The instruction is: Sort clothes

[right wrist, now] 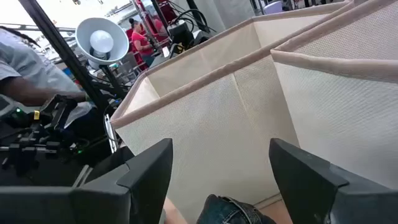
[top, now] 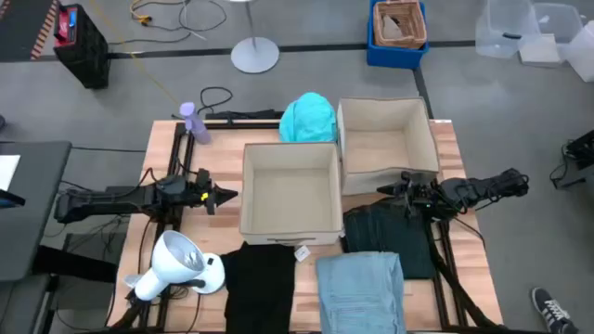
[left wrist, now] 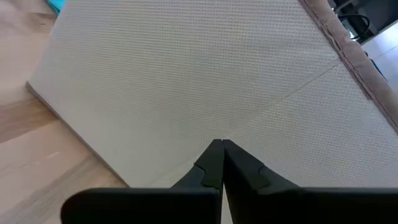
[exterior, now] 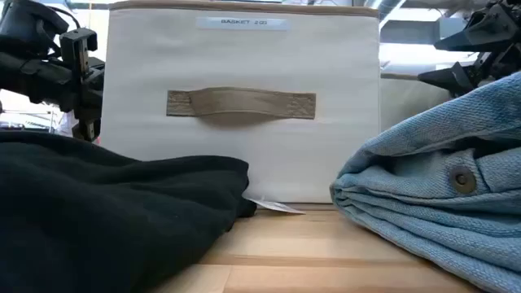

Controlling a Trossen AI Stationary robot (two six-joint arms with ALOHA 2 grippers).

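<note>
Right pincer [right wrist: 221, 180] wide over dark charcoal jeans [top: 390, 237], seemingly untouched; left pincer [left wrist: 221, 163] closed, empty.

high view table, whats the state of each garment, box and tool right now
bright teal top: bunched, on the table behind the boxes
folded light blue jeans: on the table, front edge
black garment: lying flat, front edge
dark charcoal jeans: on the table, under the right tool
left beige fabric box: upright, empty
right beige fabric box: upright, empty
left tool: shut, beside left box
right tool: open, holding nothing
</note>
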